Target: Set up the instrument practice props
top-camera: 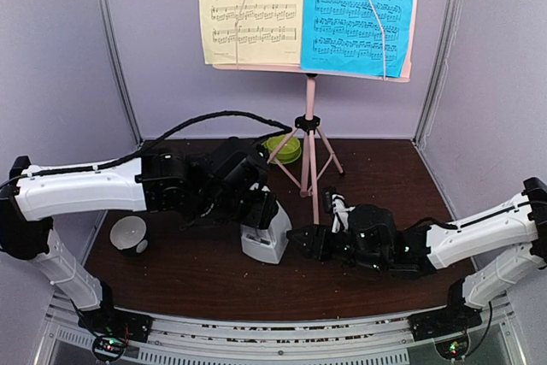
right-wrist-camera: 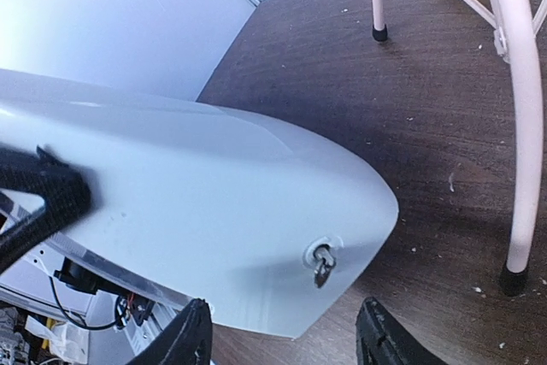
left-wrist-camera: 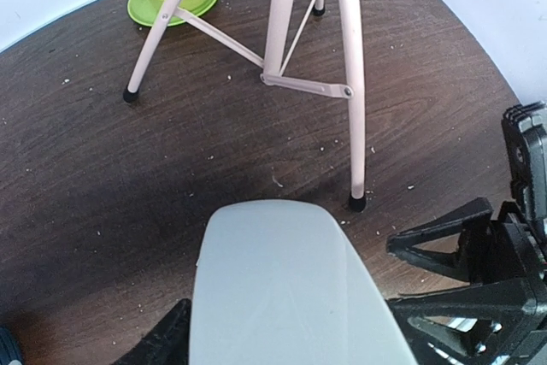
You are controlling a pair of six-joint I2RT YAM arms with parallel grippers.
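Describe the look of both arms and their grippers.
The left arm and right arm have white shell links with black joints. The left gripper and right gripper are black, with truss-like fingers. A black ribbed cable loops off the left arm.

Both arms, the left arm [top-camera: 77,190] and the right arm [top-camera: 487,232], have long white shell segments with black joints and black wrist blocks. A black ribbed cable [top-camera: 205,120] runs in an arc to the left wrist. The right pincer [left-wrist-camera: 391,275] is black — its fingers are built as open triangular ribs. The left base [top-camera: 107,346] and the right base [top-camera: 451,348] are black, each with small green and red lights.
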